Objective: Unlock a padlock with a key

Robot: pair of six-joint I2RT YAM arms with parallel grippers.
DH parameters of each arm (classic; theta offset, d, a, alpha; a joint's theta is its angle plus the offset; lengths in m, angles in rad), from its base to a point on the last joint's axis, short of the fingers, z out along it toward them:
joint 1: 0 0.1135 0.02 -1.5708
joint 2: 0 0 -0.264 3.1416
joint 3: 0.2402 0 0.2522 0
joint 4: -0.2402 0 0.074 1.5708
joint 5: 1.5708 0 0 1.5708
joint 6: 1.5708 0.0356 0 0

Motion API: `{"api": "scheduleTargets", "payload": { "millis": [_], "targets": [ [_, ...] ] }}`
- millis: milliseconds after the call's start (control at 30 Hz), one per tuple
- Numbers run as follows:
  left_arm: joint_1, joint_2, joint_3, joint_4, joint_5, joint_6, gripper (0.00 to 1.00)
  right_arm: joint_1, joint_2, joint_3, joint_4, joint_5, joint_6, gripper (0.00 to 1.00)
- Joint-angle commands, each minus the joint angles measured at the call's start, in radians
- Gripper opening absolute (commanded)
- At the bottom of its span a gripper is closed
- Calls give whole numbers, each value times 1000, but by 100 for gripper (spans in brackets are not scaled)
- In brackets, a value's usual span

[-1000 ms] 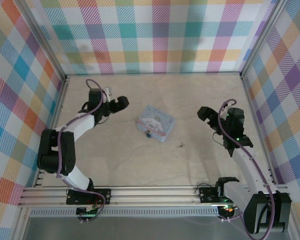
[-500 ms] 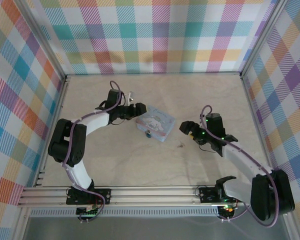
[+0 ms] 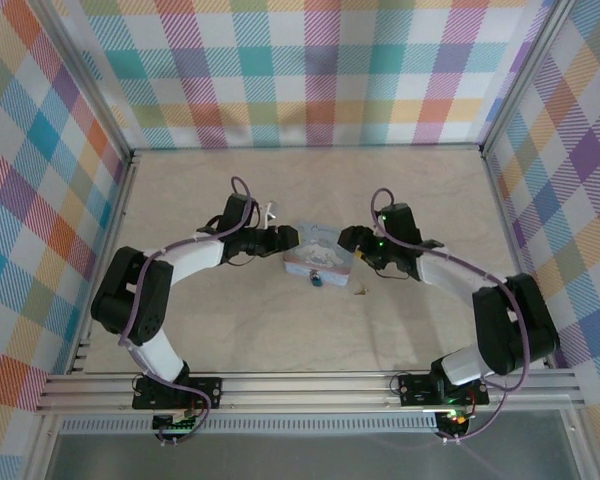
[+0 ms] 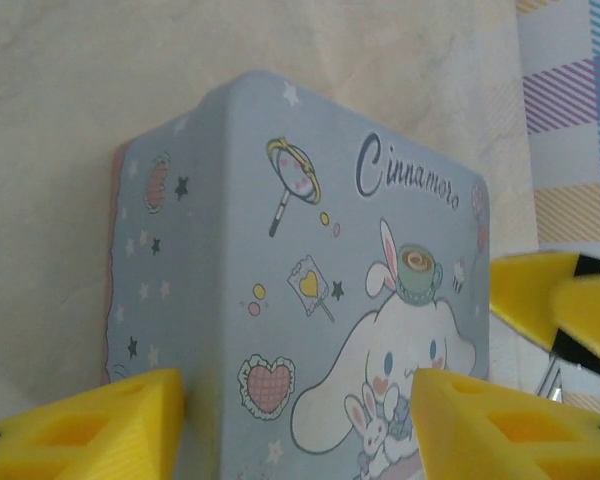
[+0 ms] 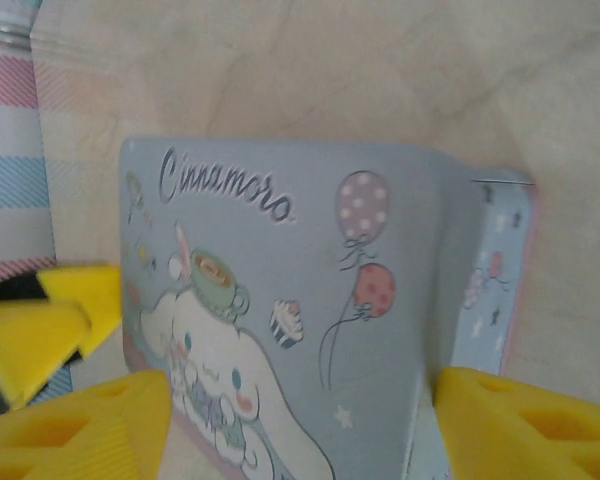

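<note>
The pale blue cartoon tin lies mid-table, with a gripper at each end. A tiny dark bluish padlock hangs at the tin's near side. The key is a brass-coloured speck on the table just right of it. My left gripper is open at the tin's left end; in the left wrist view its yellow fingers straddle the tin. My right gripper is open at the right end, with its fingers either side of the tin.
The marble-patterned table is boxed in by checked walls on three sides, with an aluminium rail along the near edge. Each wrist view catches the other gripper's yellow fingers beyond the tin.
Both arms have swung inward from the sides to the tin, one at each end. The tin has shifted slightly toward the near edge.
</note>
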Motion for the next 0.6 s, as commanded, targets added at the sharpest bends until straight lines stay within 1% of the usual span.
{"api": "scheduleTargets", "payload": {
  "millis": [0,133,233,367,567],
  "targets": [
    [-16,-67,-51,30,-11,-30,61,39,64,71,10,-31,-11,69],
    [-16,-118,-94,35,-67,-40,60,51,139,129,8,-32,-19,69],
    [-16,-121,-91,20,-108,-37,60,55,191,178,2,-34,-28,68],
    [-16,-77,-49,16,-140,-38,60,56,237,240,-22,-21,-47,68],
    [-16,24,51,14,-151,-47,60,55,282,316,-75,8,-76,68]
  ]
}}
